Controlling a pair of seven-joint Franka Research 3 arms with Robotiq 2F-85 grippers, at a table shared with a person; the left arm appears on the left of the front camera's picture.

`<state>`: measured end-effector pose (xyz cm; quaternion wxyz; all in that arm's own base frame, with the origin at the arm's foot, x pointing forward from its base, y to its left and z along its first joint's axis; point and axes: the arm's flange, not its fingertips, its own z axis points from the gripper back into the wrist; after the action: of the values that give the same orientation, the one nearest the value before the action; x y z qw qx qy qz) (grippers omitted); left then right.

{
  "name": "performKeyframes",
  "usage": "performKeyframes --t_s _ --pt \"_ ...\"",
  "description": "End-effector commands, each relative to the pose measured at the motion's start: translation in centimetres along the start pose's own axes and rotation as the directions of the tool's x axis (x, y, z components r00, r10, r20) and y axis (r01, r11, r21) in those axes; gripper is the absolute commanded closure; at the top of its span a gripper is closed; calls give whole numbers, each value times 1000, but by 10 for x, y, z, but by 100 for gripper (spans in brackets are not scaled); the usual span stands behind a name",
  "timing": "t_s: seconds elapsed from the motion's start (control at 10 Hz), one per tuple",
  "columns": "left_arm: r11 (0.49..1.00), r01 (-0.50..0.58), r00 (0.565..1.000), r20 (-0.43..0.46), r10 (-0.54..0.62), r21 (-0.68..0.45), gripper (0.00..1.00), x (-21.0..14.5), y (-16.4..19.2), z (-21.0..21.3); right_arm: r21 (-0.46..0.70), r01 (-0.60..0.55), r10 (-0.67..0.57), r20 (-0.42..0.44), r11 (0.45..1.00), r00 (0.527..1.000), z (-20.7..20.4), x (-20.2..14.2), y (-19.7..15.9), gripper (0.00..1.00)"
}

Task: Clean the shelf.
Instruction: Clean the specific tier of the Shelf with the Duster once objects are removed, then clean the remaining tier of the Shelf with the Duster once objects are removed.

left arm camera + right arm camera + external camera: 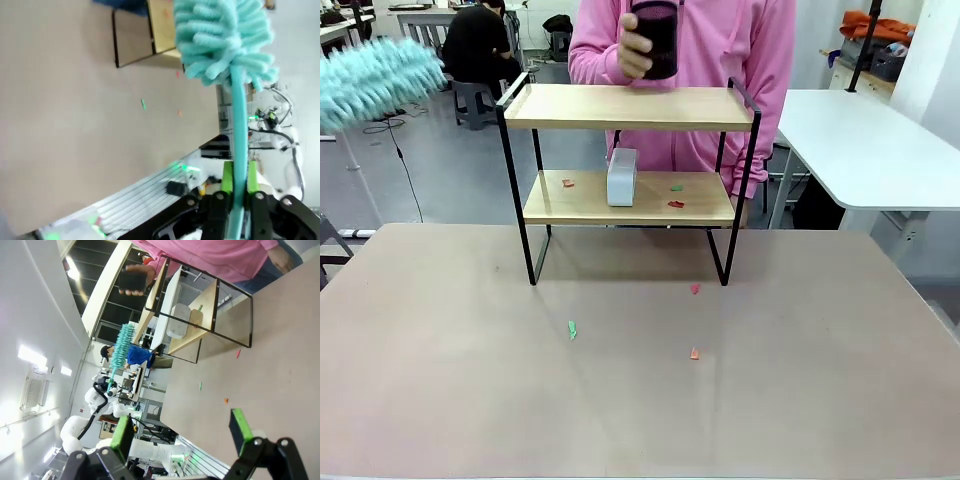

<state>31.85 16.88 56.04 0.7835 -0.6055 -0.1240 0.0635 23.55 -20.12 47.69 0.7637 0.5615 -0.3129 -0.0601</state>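
Sweeping is seemingly not yet happening: the shelf (620, 107) is standing mid-table (440, 380), with coloured scraps (675, 204) and a white box (621, 177) lying on its lower board. A person's hand (636, 50) is holding a dark cup (657, 35) above the top board. The left claw (240, 176) is clenching a teal duster (375, 80) well apart from the shelf; the right claw (180, 429) is hanging released.
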Motion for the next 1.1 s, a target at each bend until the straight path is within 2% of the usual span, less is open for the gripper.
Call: performKeyframes --t_s 0.0,0.1,0.2,1.0 --pt "982 -180 984 4 181 -51 87 48 20 -28 17 -28 28 15 999 999 -1 2 1 0" --pt "963 -268 963 -37 268 14 87 61 26 -38 17 -28 28 15 999 999 -1 2 1 0" --pt "994 -104 995 -4 104 -23 87 16 30 -15 17 -28 28 15 999 999 -1 2 1 0" --pt "994 -104 995 -4 104 -23 87 16 30 -15 17 -28 28 15 999 999 -1 2 1 0"
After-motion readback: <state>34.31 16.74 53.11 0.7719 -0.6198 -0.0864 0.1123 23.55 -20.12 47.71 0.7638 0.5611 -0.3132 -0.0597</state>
